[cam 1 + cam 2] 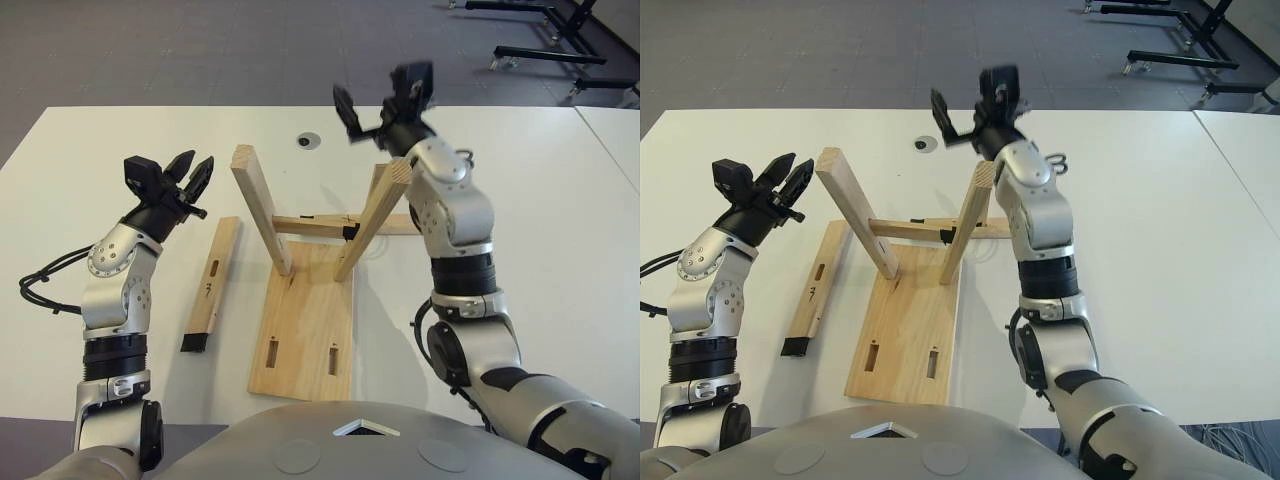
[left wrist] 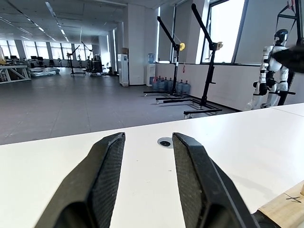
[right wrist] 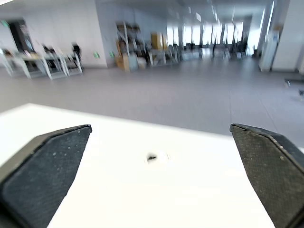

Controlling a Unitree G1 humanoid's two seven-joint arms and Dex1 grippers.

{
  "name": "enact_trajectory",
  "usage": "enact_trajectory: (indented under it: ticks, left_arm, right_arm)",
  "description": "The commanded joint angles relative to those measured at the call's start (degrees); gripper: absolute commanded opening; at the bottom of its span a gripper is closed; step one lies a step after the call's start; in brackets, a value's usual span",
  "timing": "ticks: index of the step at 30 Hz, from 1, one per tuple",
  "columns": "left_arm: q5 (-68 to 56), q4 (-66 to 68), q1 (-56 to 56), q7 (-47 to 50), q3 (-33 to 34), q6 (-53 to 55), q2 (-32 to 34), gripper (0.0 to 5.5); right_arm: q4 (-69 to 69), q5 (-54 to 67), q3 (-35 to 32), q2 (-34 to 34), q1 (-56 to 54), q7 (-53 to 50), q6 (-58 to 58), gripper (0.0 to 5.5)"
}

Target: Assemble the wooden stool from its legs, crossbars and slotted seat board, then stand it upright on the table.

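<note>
Seat board [image 1: 300,335] bears two slanted legs [image 1: 262,205]; right gripper [image 3: 160,129] gapes nearby.

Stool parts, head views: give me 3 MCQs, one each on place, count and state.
1. Where is the loose leg relative to the board?
A. On top of it
B. Flat on the table, to the robot's left of it
C. To the robot's right of it

2. How many legs stand in the board?
A. Two
B. Three
C. Four

3. What state is the right gripper in?
A. Shut on a leg
B. Shut, empty
C. Open, empty

Key:
1 B: the leg lies beside the board's left edge.
2 A: two tilted legs are joined by a crossbar, and the near slots are empty.
3 C: its fingers are spread with nothing between them.
</note>
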Motion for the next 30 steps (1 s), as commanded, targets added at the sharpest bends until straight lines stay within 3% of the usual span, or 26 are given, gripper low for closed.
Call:
enact_trajectory:
  ticks: [1, 10, 13, 16, 19, 23, 26, 30]
  left_arm:
    - [-0.09, -0.53, 0.15, -0.13, -0.6, 0.7, -0.16, 1.81]
    - [-0.22, 0.01, 1.08, 0.0, 0.06, 0.39, -0.32, 1.81]
    - [-0.28, -0.03, 1.37, 0.05, 0.41, 0.2, -0.32, 1.81]
    - [-0.56, -0.65, 2.12, 0.37, 1.27, 0.12, -0.15, 1.81]
    - [-1.24, -1.38, 2.73, 0.7, 2.12, 0.2, -0.1, 1.81]
    - [-1.16, -1.21, 2.03, 0.66, 1.56, 0.47, -0.31, 1.81]
    - [-1.11, -0.82, 0.99, 0.19, 0.94, 0.78, -0.06, 1.81]
    - [-1.29, -0.66, 0.66, -0.31, 1.07, 1.09, 0.64, 1.81]
  right_arm:
    - [4.48, -0.21, 0.7, 0.6, 4.92, 0.81, -0.11, 5.37]
    - [-8.23, 8.59, -4.05, 3.87, 3.39, 1.26, -0.3, 5.37]
    - [-10.12, 7.7, -8.54, 2.11, 0.01, -1.68, -5.9, 5.37]
    - [-8.26, 11.17, -16.01, -4.54, -4.52, -0.68, -6.87, 5.37]
    - [2.68, 13.17, -19.89, -16.74, -5.97, 11.38, -7.49, 5.37]
    - [23.12, 4.25, -12.74, -27.71, -5.39, 24.26, -14.22, 5.37]
    - [30.64, 0.1, -7.91, -26.65, -5.23, 27.67, -19.2, 5.37]
    - [30.81, 0.28, -2.59, -26.37, -2.71, 40.32, -22.02, 5.37]
